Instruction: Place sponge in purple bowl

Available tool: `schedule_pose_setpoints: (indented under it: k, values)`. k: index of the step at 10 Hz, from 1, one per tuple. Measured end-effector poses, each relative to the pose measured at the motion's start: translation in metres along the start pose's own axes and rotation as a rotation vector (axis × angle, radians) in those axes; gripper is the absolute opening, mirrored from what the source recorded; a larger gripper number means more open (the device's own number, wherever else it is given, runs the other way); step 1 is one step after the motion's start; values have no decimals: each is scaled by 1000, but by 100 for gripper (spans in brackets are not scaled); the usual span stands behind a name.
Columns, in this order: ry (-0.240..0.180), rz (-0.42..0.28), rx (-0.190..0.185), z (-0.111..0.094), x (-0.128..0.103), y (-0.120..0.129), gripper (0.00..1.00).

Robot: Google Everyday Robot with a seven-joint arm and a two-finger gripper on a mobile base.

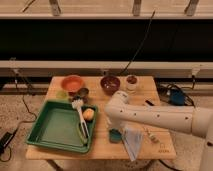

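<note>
The teal-green sponge [115,135] lies flat near the table's front edge, beside a pale blue-grey cloth [132,141]. The purple bowl [110,84] stands upright at the back middle of the table, well behind the sponge. My white arm reaches in from the right. My gripper [113,125] hangs at its end, pointing down just above the sponge. The arm's wrist hides most of it.
A green tray [50,131] at the front left holds a white brush [80,119] and a yellow-orange fruit [88,114]. An orange bowl [73,82], a small green cup [61,94] and a dark dish [83,92] stand behind the tray. A white cup [131,82] stands right of the purple bowl.
</note>
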Motion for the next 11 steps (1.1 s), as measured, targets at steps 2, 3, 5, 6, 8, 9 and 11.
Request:
schedule_pose_setpoints:
  k: [2,3,5,6,8,9,11]
  values:
    - [-7,37,39,-21,14,3,0]
    - [-3,61,88,-41,26,7,0]
    - [11,104,179,-68,57,11,0]
    - [21,117,213,-80,73,9,0]
    - [47,130,264,-102,105,1,0]
    - [58,130,279,-111,116,-6,0]
    - [89,134,307,-132,138,-28,0]
